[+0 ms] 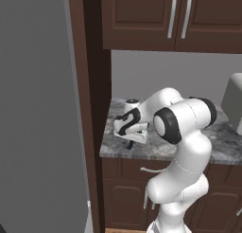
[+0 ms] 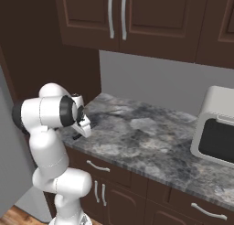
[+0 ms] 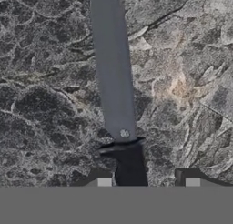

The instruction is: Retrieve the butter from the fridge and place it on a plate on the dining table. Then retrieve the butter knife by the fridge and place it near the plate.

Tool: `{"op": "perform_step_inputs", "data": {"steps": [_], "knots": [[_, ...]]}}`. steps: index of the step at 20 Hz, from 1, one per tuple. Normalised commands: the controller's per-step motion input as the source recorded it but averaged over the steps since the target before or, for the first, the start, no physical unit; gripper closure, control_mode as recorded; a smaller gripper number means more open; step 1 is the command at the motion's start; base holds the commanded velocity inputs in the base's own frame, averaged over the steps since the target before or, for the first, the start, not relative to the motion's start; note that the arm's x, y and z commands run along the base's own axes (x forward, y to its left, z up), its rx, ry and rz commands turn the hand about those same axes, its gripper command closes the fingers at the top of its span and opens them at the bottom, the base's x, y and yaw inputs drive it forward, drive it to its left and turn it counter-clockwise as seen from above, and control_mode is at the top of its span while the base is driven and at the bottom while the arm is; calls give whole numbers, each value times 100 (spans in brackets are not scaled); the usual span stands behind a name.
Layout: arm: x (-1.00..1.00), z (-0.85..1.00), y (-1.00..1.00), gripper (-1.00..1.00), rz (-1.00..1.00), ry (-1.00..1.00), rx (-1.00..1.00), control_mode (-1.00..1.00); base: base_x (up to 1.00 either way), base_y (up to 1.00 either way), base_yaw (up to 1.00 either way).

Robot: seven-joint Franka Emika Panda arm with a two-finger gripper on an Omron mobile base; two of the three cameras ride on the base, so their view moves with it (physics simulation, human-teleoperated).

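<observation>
The butter knife lies flat on the grey marbled counter, its long pale blade pointing away from the hand. Its dark handle runs back between my fingertips. My gripper points down just over the handle. The left fingertip is close beside the handle, and the right fingertip stands off with a gap, so the jaws are still apart. From the base, the gripper hangs low over the counter's left end, next to the fridge.
A dark brown panel separates the fridge from the counter. Brown wall cabinets hang above, with drawers below. A white oven-like appliance stands at the counter's right end. A grey wall backs the counter.
</observation>
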Motion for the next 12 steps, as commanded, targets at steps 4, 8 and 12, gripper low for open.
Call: {"op": "perform_step_inputs", "data": {"steps": [4, 8, 12], "knots": [[11, -10, 0, 100, 0, 2, 0, -100, 0, 0, 0], [4, 0, -12, 100, 1, -1, 0, -100, 0, 0, 0], [0, 0, -17, 100, 6, -7, 0, -100, 0, 0, 0]]}}
